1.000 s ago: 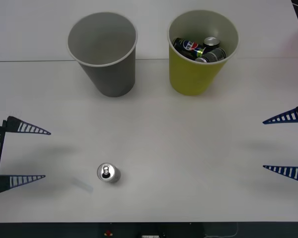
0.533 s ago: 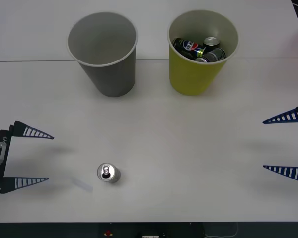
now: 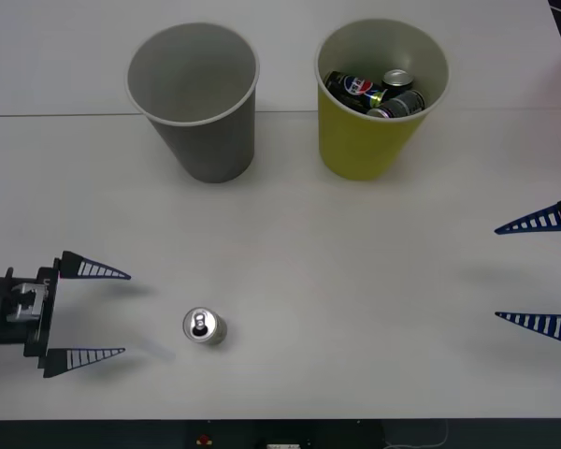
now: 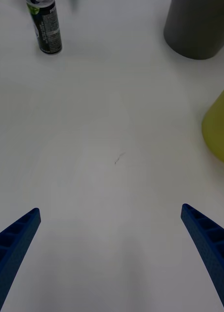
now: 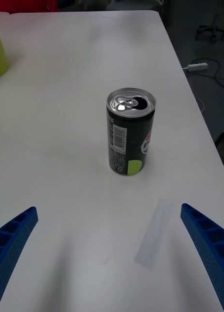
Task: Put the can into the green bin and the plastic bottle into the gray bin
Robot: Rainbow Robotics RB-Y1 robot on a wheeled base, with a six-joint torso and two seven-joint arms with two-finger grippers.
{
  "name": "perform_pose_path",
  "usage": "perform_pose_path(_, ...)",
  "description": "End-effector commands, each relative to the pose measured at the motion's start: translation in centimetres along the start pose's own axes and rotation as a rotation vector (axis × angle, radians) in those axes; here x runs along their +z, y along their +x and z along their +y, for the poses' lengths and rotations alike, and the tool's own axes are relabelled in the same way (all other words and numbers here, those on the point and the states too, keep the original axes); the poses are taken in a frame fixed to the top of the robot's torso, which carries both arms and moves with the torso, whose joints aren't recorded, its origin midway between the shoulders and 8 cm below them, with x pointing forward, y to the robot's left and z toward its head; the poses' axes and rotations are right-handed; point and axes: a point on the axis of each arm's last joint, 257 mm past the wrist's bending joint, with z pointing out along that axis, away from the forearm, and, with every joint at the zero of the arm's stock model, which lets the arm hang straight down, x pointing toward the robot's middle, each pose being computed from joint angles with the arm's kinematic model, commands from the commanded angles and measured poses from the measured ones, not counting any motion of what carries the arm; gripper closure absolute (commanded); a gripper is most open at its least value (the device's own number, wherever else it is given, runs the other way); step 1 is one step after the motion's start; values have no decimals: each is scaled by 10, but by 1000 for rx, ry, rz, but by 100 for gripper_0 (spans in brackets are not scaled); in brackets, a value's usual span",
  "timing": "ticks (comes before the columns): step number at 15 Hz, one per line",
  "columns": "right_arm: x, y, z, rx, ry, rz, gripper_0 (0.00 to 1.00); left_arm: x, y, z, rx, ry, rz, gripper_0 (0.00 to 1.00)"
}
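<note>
A small can with a silver top and dark side stands upright on the white table near its front edge; it also appears as the can in the left wrist view and the can in the right wrist view. My left gripper is open, a short way to the can's left with its fingers pointing at it. At the table's right edge my right gripper is open and holds nothing. The gray bin stands at the back left, the green bin at the back right. The plastic bottle is out of view.
Several cans lie inside the green bin, one with a Pepsi logo. A faint strip of tape lies on the table beside the can. The table's front edge runs close in front of the can.
My left gripper has moved right and toward the front edge, closing in on the can. The right gripper and the can have stayed still.
</note>
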Motion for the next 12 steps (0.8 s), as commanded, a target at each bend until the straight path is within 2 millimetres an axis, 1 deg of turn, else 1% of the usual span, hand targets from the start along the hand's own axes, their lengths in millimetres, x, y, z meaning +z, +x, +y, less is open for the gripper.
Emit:
perform_pose_path(1,0,0,0,0,0,0,0,17,-4,-5,-11,-3,-44,0)
perform_pose_path(5,0,0,0,0,0,0,0,48,-3,-12,-36,-16,-73,0)
perform_pose_path(12,0,0,0,0,0,0,0,93,-8,-14,-43,-28,-102,0)
